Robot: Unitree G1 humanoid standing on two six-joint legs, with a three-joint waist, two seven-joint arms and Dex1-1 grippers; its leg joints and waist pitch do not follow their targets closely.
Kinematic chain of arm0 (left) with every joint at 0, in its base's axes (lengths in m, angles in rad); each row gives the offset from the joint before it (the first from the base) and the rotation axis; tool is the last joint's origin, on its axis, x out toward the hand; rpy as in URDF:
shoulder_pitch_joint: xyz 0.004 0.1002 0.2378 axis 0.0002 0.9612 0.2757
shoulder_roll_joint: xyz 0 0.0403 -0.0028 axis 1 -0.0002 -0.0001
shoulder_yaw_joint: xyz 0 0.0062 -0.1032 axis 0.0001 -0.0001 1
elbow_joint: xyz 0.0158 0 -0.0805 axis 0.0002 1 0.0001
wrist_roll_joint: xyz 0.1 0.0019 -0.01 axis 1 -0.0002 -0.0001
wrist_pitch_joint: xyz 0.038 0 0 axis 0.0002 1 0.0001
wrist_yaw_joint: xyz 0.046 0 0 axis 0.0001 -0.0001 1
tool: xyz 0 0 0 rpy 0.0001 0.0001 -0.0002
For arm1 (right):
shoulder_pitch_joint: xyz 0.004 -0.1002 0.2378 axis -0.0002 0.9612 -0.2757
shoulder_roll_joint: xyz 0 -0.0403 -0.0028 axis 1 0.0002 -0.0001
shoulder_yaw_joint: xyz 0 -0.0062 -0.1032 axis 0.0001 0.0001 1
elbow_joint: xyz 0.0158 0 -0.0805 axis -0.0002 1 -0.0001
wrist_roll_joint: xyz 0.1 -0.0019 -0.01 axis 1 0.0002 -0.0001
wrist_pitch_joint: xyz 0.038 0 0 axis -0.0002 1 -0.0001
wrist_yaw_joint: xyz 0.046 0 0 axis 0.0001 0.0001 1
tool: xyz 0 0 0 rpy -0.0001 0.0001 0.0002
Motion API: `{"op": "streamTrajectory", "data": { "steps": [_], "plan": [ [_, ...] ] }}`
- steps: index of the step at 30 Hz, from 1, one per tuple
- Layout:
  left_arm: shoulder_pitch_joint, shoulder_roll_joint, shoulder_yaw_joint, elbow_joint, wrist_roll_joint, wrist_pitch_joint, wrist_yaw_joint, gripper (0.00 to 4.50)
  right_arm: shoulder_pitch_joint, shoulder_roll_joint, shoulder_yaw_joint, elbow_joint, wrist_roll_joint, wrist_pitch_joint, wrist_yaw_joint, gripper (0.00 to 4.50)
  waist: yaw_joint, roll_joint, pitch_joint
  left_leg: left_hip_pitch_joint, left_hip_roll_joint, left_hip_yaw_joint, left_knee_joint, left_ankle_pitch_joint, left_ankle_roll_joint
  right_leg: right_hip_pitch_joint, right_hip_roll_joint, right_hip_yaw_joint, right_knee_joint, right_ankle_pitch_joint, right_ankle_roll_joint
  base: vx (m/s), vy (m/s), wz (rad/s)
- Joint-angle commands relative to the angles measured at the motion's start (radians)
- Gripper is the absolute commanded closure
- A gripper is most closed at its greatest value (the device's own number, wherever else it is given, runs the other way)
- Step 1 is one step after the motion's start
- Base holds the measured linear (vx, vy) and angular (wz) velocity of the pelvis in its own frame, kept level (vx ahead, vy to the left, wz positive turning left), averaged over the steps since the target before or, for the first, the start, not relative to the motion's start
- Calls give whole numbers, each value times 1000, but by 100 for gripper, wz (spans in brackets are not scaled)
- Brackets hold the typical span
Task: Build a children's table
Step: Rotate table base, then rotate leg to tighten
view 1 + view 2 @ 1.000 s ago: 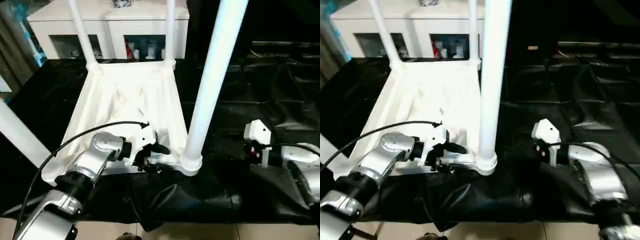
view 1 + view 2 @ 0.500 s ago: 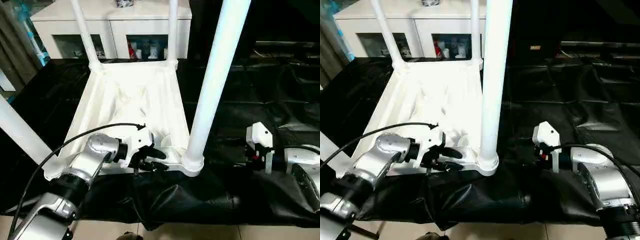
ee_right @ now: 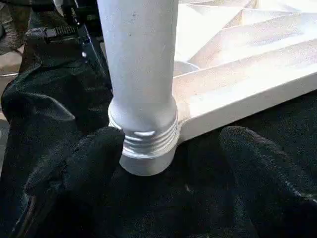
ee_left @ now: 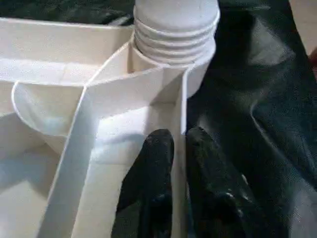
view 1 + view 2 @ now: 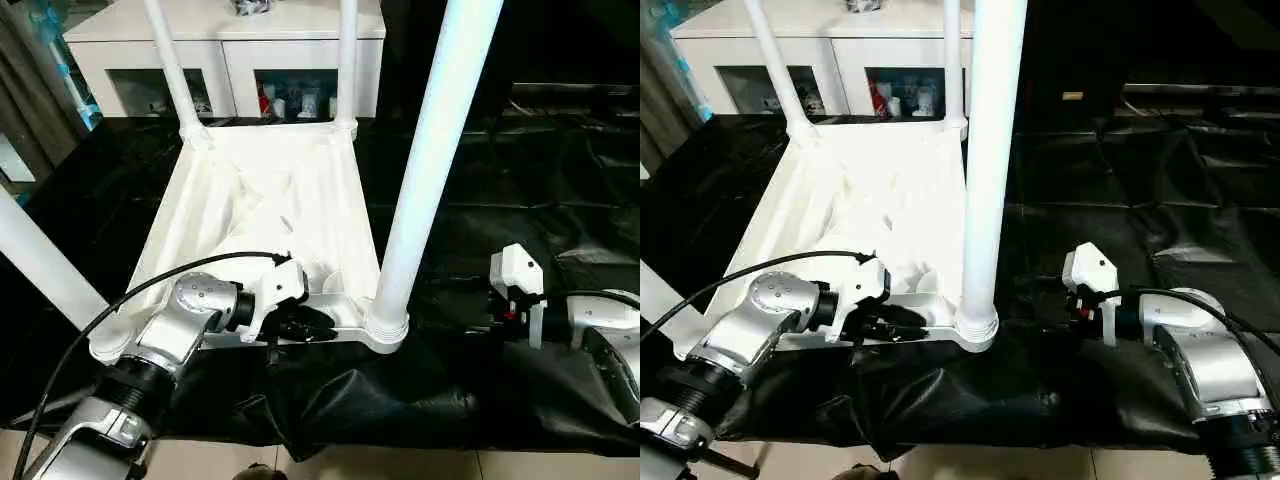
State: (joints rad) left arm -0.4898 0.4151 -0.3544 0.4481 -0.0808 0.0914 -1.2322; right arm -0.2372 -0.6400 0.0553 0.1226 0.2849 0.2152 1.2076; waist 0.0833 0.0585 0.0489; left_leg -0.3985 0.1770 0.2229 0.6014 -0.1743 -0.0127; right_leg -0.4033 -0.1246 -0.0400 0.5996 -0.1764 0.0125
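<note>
The children's table (image 5: 260, 200) lies upside down on the black-covered work table (image 5: 520, 170), its white legs standing up from the corner sockets. The near right leg (image 5: 425, 170) rises from its ribbed socket (image 4: 176, 29). My left gripper (image 5: 305, 323) is at the near rim, just left of that socket. In the left wrist view its two black fingers (image 4: 156, 163) press on either side of the thin rim wall (image 4: 181, 124). My right gripper (image 3: 171, 148) is open, low over the black cover to the right of that leg, facing its base (image 3: 143, 144) without touching it.
A white cabinet (image 5: 220, 40) with open shelves stands behind the work table. The black cover is wrinkled and bunched along the near edge (image 5: 350, 400), with pale floor (image 5: 400, 465) below. Another leg (image 5: 40, 265) slants up at the near left, and two more (image 5: 346, 60) rise at the far corners.
My left gripper's fingers have come together onto the table's near rim wall. The right gripper has stayed open in the same place. The head view has shifted slightly.
</note>
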Motion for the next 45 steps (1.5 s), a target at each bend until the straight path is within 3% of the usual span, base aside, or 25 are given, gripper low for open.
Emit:
{"op": "streamTrajectory", "data": {
  "steps": [1, 5, 8, 9, 13, 16, 19, 23, 26, 27, 28, 33, 37, 45],
  "plan": [
    [13, 17, -13, 14, 25, 0, -10, 420, -11, 2, 12, -9, 5, 1, 1, 82, 2, -14, -62, 33, 53, -36, -89, -340, 10, 27, -27, 22, -78, -324, -193, 0, 0, 0],
    [6, 17, -14, 26, 26, -7, -19, 446, -7, 6, 12, -8, 2, -3, -1, 82, 4, -12, -63, 33, 53, -35, -90, -340, 4, 27, -27, 22, -76, -308, -200, 0, 0, 0],
    [5, 10, -26, 44, 39, -23, -17, 446, -3, 22, 4, -4, 34, 47, -7, 82, 2, -12, -63, 33, 53, -35, -89, -338, 7, 28, -26, 22, -76, -301, -201, 0, 0, 0],
    [5, 3, -26, 45, 37, -23, -13, 450, -1, 25, 4, -5, 42, 60, -7, 54, 2, -12, -63, 33, 53, -35, -89, -337, 8, 28, -26, 22, -75, -297, -204, 0, 0, 0],
    [-4, -45, -8, 54, 7, -23, 5, 450, 16, 26, 20, -22, 57, 90, 11, 33, 6, -17, -63, 34, 54, -33, -88, -333, 11, 26, -27, 22, -77, -305, -204, 0, 0, 0],
    [-15, -77, 1, 71, -7, -33, 12, 450, 21, 30, 46, -17, 12, 39, -4, 3, 6, -17, -63, 32, 53, -35, -89, -334, 12, 27, -29, 23, -79, -329, -193, 0, 0, 0],
    [-20, -84, -3, 84, 3, -43, 6, 450, 14, 44, 59, -2, -18, 8, -23, 1, 4, -17, -63, 30, 52, -36, -88, -335, 13, 25, -32, 24, -84, -368, -173, 0, 0, 0],
    [-23, -90, 1, 93, 9, -49, 4, 450, -7, 68, 64, 28, -32, -9, -53, 1, 4, -15, -64, 33, 51, -35, -88, -335, 15, 22, -30, 23, -86, -373, -171, 0, 0, 0],
    [-26, -91, 3, 101, 13, -55, 4, 450, -24, 86, 69, 45, -27, -3, -64, 18, 3, -12, -66, 31, 52, -37, -89, -333, 17, 24, -29, 22, -83, -362, -172, 0, 0, 0],
    [-27, -90, 4, 105, 16, -59, 4, 450, -35, 95, 71, 63, -34, -13, -72, 46, 2, -12, -66, 32, 51, -36, -89, -336, 16, 23, -29, 22, -83, -359, -175, 0, 0, 0],
    [-26, -90, 4, 106, 16, -59, 3, 450, -37, 98, 73, 70, -38, -18, -72, 53, 2, -17, -65, 31, 51, -36, -89, -334, 17, 23, -29, 22, -83, -364, -174, 0, 0, 0],
    [-23, -90, 6, 109, 18, -62, 6, 450, -46, 108, 89, 92, -58, -39, -71, 81, 4, -19, -65, 30, 52, -36, -90, -328, 20, 24, -31, 24, -83, -372, -166, 0, 0, 0],
    [-22, -93, 9, 114, 22, -66, 9, 450, -54, 116, 97, 113, -61, -47, -74, 128, 2, -18, -63, 30, 52, -36, -91, -339, 18, 22, -31, 23, -86, -393, -162, 0, 0, 0],
    [-35, -112, 29, 143, 32, -62, 66, 450, -61, 165, 94, 162, -81, -76, -125, 171, -2, -15, -61, 31, 50, -38, -92, -366, 7, 18, -32, 24, -91, -439, -148, 0, 0, 0]
  ]
}}
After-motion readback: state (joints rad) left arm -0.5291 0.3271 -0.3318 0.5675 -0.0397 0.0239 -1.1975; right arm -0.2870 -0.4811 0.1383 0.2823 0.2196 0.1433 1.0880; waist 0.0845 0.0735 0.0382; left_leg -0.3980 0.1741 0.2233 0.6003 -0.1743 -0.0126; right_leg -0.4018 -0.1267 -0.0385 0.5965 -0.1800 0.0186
